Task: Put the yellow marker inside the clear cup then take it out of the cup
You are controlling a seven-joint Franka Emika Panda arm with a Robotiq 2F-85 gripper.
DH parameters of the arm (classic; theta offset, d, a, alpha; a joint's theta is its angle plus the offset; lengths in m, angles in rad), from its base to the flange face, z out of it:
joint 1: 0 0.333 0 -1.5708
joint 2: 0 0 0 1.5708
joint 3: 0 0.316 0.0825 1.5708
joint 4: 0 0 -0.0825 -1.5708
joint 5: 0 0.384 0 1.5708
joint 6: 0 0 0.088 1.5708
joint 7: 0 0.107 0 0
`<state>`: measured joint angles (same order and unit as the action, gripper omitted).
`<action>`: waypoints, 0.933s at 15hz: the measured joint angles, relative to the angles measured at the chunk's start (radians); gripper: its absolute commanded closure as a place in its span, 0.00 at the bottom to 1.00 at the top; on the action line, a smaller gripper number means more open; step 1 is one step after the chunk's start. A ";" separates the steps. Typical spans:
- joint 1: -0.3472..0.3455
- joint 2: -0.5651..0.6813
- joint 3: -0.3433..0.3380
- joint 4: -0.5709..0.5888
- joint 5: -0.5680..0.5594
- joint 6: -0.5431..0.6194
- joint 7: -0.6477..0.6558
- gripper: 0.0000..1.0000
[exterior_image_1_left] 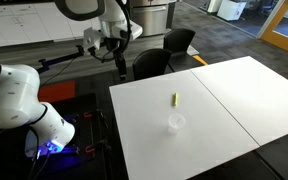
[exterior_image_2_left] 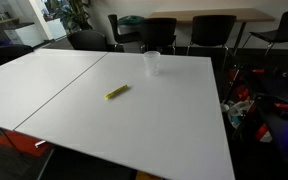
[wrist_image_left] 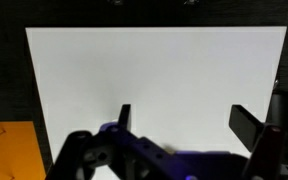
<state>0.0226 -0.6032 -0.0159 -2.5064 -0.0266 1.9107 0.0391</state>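
A large white table [exterior_image_1_left: 154, 140] is seen in both exterior views. Its top is smooth, matte and flat, made of two panels joined along a straight seam, and it stands on dark carpet in an office-like room. The white, rounded robot arm [exterior_image_1_left: 24, 100] is mounted off one edge of the table and is raised well above the tabletop. Black chairs [exterior_image_2_left: 159, 30] with curved backs are lined up along the far edge, and a long wooden table [exterior_image_2_left: 199, 14] is seen behind them. A jumble of small items [exterior_image_2_left: 239, 108] lies on the floor beside the table.

In the wrist view the gripper [wrist_image_left: 185, 113] is held over bare white tabletop, its two dark, flat fingers [wrist_image_left: 125, 115] spread wide apart and holding no object.

The clear cup [exterior_image_2_left: 152, 62] is stood upright on the table, a small round see-through plastic shape with a faint whitish rim. The yellow marker [exterior_image_2_left: 117, 92], a short, thin, bright stick, lies flat on the tabletop near the cup but apart from it, outside it. The tabletop around both is unobstructed, and the gripper is well apart from them.
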 measured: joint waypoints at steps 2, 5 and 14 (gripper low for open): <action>0.001 0.001 0.001 0.000 0.000 0.000 0.000 0.00; 0.013 0.009 0.027 0.000 -0.013 0.042 -0.008 0.00; 0.039 0.180 0.100 0.124 -0.196 0.179 -0.195 0.00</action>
<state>0.0618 -0.4231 0.0841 -2.3821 -0.2230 2.0898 -0.1561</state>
